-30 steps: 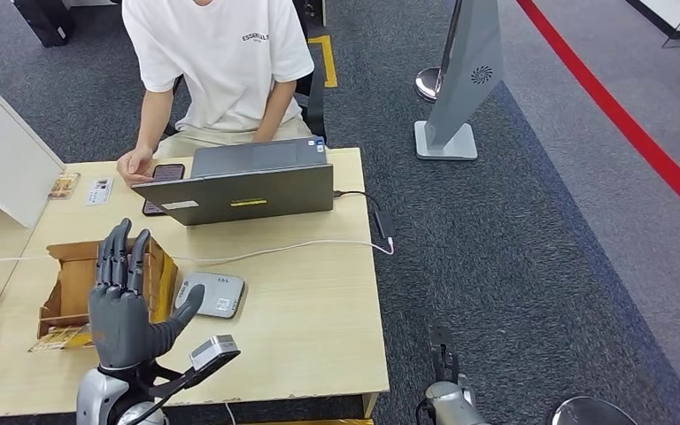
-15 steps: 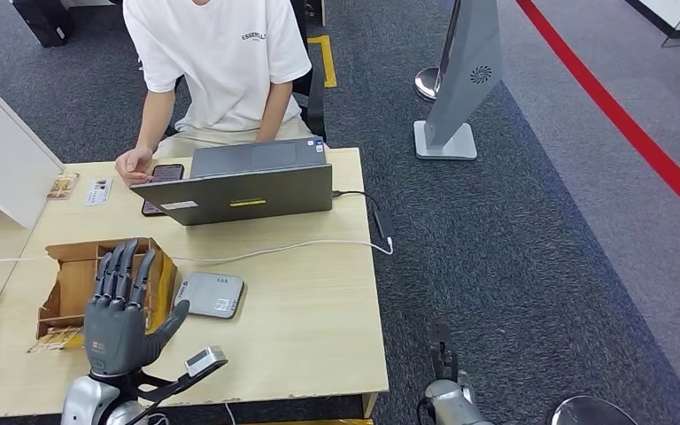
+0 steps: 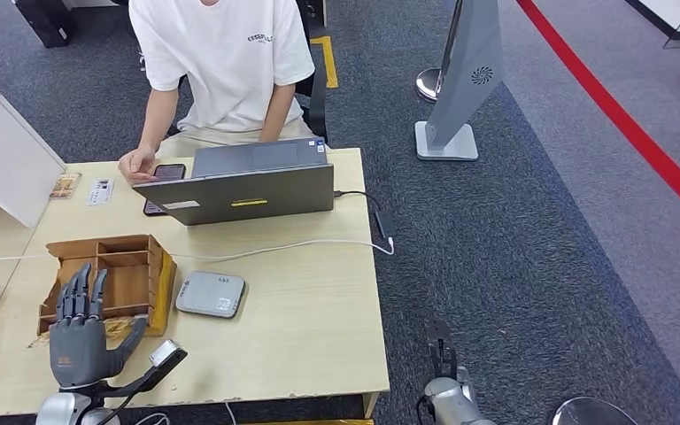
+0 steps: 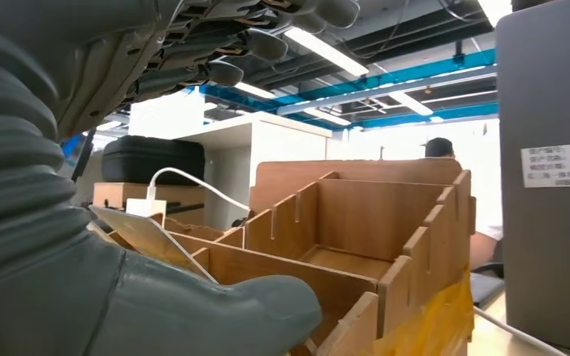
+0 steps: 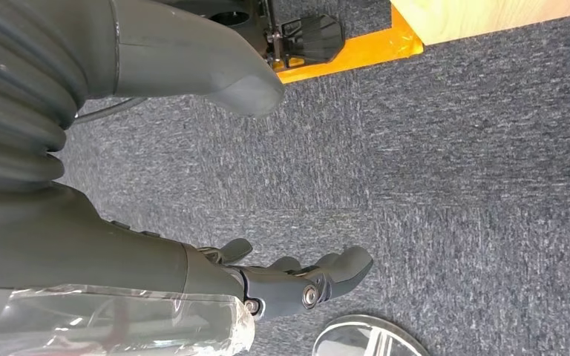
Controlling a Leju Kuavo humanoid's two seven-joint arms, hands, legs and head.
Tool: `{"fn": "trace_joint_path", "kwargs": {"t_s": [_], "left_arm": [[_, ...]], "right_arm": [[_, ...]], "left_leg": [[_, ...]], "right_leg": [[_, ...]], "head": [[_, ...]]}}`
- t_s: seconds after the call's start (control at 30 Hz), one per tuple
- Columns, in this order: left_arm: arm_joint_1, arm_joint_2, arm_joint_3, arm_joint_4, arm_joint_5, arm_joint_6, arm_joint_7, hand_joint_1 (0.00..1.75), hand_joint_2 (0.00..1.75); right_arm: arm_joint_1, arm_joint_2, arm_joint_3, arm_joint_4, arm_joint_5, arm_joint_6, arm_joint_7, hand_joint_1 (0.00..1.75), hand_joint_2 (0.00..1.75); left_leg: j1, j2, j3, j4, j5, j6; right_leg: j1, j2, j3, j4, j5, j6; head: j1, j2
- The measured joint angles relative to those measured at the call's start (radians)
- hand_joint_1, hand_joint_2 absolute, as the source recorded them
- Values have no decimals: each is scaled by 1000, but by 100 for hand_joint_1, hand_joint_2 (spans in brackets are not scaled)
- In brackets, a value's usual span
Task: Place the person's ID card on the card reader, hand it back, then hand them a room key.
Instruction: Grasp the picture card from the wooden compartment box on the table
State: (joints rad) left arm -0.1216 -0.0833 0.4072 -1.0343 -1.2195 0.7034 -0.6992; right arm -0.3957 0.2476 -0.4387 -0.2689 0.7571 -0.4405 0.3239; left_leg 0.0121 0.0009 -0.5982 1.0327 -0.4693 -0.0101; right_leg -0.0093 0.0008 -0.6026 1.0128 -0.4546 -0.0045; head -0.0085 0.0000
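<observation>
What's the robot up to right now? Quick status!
Left hand open, empty, beside wooden organizer. Right hand hanging over carpet, empty. Card reader bare. Nothing blocking.

The flat grey card reader lies on the desk just beside the wooden organizer box.

card reader grey | organizer box brown wood | laptop grey | carpet dark grey, red stripe

A wooden compartment box sits just ahead of the left hand, with a grey laptop, a phone and a white cable farther beyond it on the table.
</observation>
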Motion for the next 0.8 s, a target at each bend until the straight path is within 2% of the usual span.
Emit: {"fn": "trace_joint_path", "kwargs": {"t_s": [0.27,0.8], "left_arm": [[0,-14,41,40,-10,0,1,0,175],[3,-18,51,95,-4,0,1,0,175]], "right_arm": [[0,0,0,0,5,2,2,0,175],[-1,2,1,0,10,2,3,0,175]], "left_leg": [[1,0,0,0,1,-1],[1,0,-1,0,1,-1]], "right_leg": [[0,0,0,1,1,-1],[0,0,-1,0,0,-1]], "head": [[-1,0],[-1,0]]}}
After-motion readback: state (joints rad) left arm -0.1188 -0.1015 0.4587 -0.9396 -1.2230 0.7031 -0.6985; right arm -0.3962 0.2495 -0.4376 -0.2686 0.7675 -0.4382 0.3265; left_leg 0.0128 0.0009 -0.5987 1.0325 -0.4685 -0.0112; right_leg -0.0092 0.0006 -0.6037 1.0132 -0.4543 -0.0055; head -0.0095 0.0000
